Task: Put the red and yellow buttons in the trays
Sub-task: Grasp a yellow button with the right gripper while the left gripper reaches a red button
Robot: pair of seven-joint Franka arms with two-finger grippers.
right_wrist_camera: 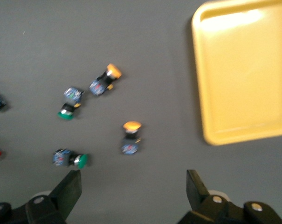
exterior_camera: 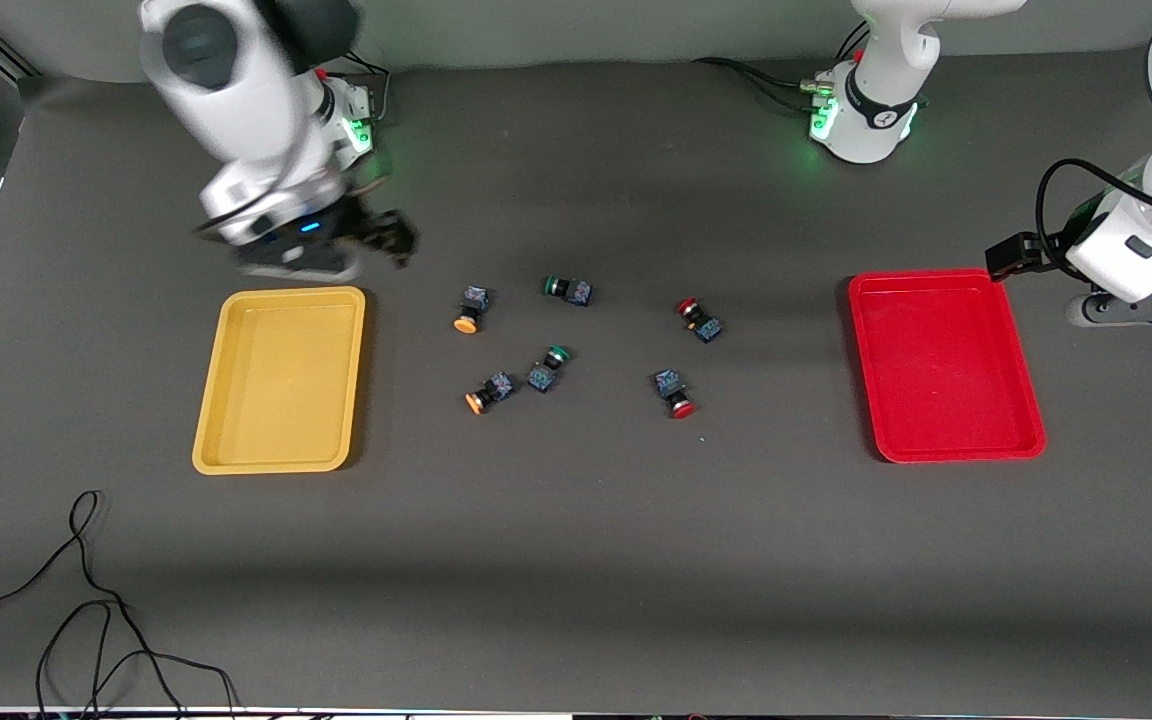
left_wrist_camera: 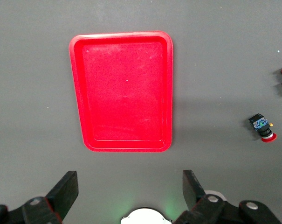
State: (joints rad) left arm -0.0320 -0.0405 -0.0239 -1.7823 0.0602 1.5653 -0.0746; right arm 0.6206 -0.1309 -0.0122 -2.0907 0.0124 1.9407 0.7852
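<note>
A loose black cable point(exterior_camera: 86, 600) lies nearest the camera, toward the right arm's end of the table. Farther back sit the yellow tray point(exterior_camera: 211, 440) at that end and the red tray point(exterior_camera: 936, 455) at the left arm's end, both holding nothing.

Between them, six small switches lie on their sides. Two are yellow buttons point(exterior_camera: 470, 310) point(exterior_camera: 489, 392) and two are red buttons point(exterior_camera: 700, 320) point(exterior_camera: 674, 392). The other two are green-capped switches point(exterior_camera: 566, 289) point(exterior_camera: 546, 369).

The right gripper point(right_wrist_camera: 134, 177) hangs with its fingers spread and nothing in them, above the table by the yellow tray's farther corner. The left gripper point(left_wrist_camera: 129, 179), likewise spread and holding nothing, waits beside the red tray.

The main risk is probably the nearer yellow button. One green-capped switch lies just beside it, so wide fingers could catch or knock that one too. These tiny, round-capped parts may also roll or slip from a pinch.
</note>
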